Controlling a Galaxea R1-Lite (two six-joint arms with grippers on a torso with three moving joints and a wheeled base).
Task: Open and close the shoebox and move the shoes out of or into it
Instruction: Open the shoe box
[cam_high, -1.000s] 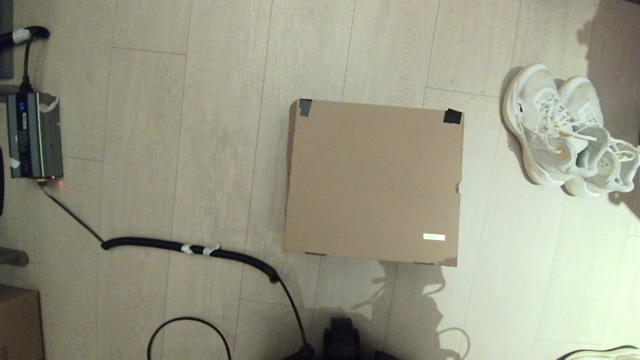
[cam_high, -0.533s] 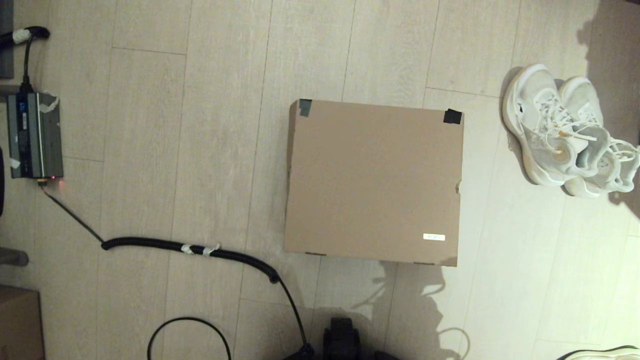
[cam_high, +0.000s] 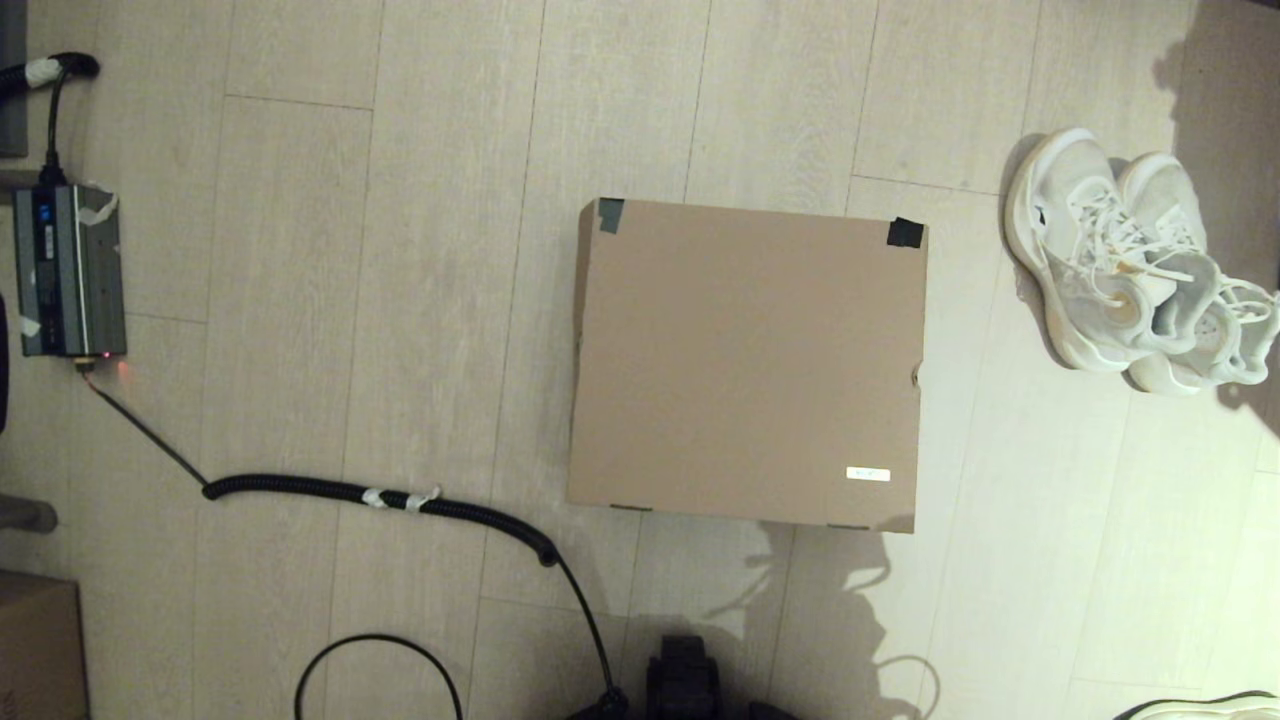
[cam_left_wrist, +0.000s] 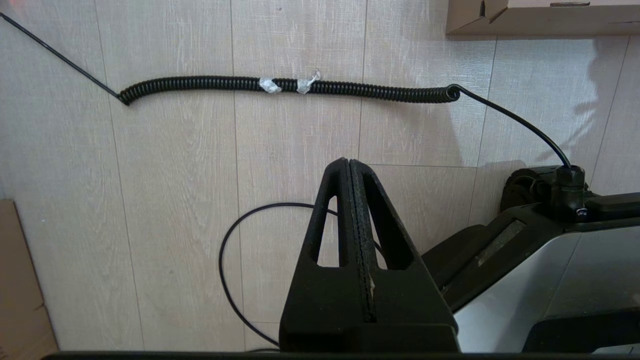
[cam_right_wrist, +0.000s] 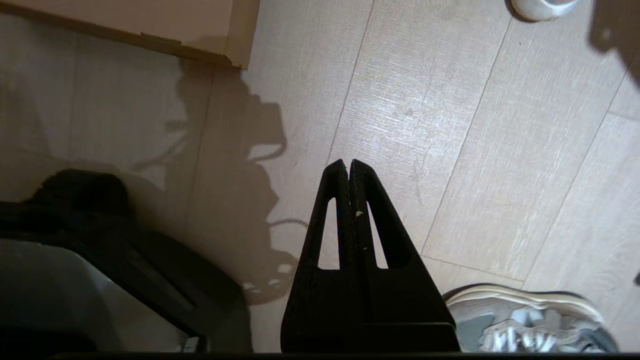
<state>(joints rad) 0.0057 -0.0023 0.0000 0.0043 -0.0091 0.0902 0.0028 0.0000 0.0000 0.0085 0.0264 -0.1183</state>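
The brown cardboard shoebox (cam_high: 745, 365) sits on the floor in the middle of the head view, lid down flat, with black tape on its two far corners and a small white label near its front right. Its near corners show as shoebox (cam_left_wrist: 540, 17) and shoebox (cam_right_wrist: 150, 22) in the wrist views. The white lace-up shoes (cam_high: 1130, 265) lie side by side on the floor to the right of the box. My left gripper (cam_left_wrist: 348, 162) is shut and empty, held raised near the base. My right gripper (cam_right_wrist: 348, 163) is likewise shut and empty above bare floor. Neither gripper shows in the head view.
A coiled black cable (cam_high: 380, 497) runs across the floor left of the box to a grey power unit (cam_high: 68, 270). A smaller brown carton (cam_high: 40, 645) sits at the near left. A pale shoe with a dark rim (cam_right_wrist: 530, 320) lies near the right gripper.
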